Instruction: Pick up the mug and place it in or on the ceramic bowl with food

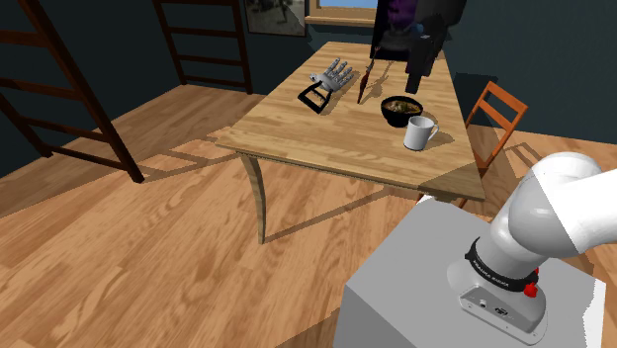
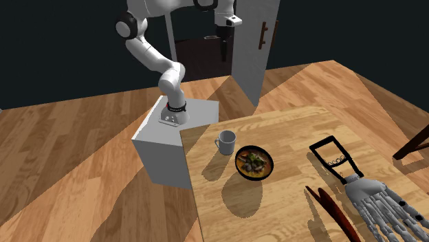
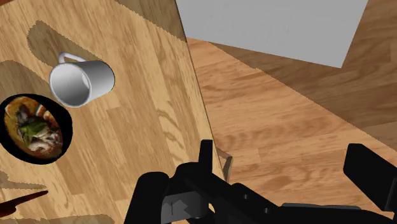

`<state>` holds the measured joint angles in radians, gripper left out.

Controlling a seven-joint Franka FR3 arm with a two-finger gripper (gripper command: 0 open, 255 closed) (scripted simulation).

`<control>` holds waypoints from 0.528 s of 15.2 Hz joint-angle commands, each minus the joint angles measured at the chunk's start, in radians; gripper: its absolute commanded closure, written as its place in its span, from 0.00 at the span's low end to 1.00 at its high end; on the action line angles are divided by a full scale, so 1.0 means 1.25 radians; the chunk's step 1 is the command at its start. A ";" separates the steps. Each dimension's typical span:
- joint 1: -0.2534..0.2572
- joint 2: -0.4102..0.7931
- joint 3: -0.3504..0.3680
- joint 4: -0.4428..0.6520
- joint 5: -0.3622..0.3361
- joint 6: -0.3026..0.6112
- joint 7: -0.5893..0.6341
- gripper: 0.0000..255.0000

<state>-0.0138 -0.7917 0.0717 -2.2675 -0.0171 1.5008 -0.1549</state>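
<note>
A white mug (image 1: pixel 420 131) (image 2: pixel 226 141) stands upright near the table's edge closest to the stand, with its handle turned away from the bowl. Right beside it sits a dark bowl (image 1: pixel 399 109) (image 2: pixel 254 163) holding food. From the wrist camera the mug (image 3: pixel 80 83) and bowl (image 3: pixel 35 127) lie well off to one side of the fingers. My black gripper (image 1: pixel 412 83) (image 2: pixel 225 45) (image 3: pixel 286 158) hangs high above the table edge, open and holding nothing. Below its fingers are the table's edge and the floor.
A grey robotic hand model (image 1: pixel 331 81) (image 2: pixel 377 198) and a dark red utensil (image 1: pixel 366 81) (image 2: pixel 335 210) lie farther along the wooden table (image 1: pixel 326 138). An orange chair (image 1: pixel 491 111) stands beside it. The grey stand (image 2: pixel 172 141) abuts the table. A tall pale panel (image 2: pixel 254 41) rises behind.
</note>
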 commanded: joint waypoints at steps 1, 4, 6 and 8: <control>0.000 0.000 0.000 0.000 0.000 0.000 0.000 0.00; -0.019 0.011 -0.034 -0.047 -0.024 0.057 -0.021 0.00; -0.033 0.023 -0.058 -0.074 -0.040 0.097 -0.035 0.00; -0.047 0.038 -0.081 -0.099 -0.055 0.137 -0.048 0.00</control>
<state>-0.0641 -0.7482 -0.0158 -2.3720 -0.0764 1.6470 -0.2069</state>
